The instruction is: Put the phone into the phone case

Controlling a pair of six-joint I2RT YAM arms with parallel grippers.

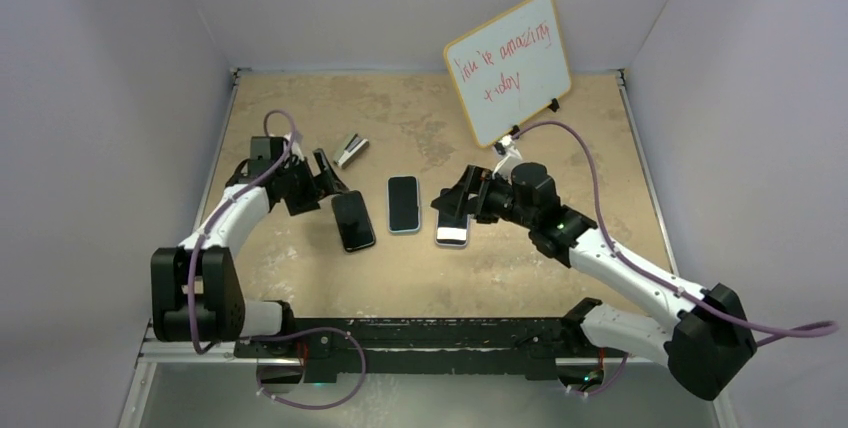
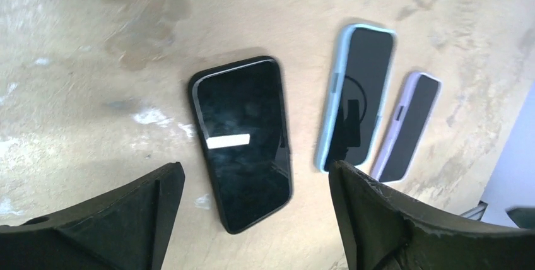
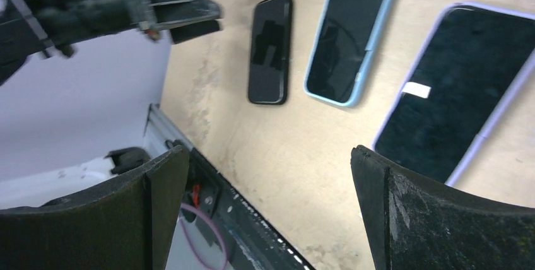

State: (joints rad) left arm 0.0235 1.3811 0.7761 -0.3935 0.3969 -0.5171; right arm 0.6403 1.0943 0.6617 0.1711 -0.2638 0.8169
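- Left claw (image 2: 251, 178): wide open, empty, above black phone (image 2: 241, 137) lying flat on worktop (image 2: 94, 62).
- Right claw (image 3: 268, 156): wide open, empty.
- Phone appears seated in case (image 2: 194, 93); next, verify edges, retract.

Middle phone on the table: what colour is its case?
The case is light blue, shown best in the left wrist view.

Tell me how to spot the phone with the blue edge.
Find the whiteboard at the back of the table. In front of it three phones lie in a row. The blue phone is the middle one: its rim is light blue, unlike the black phone on its left and the purple phone on its right.
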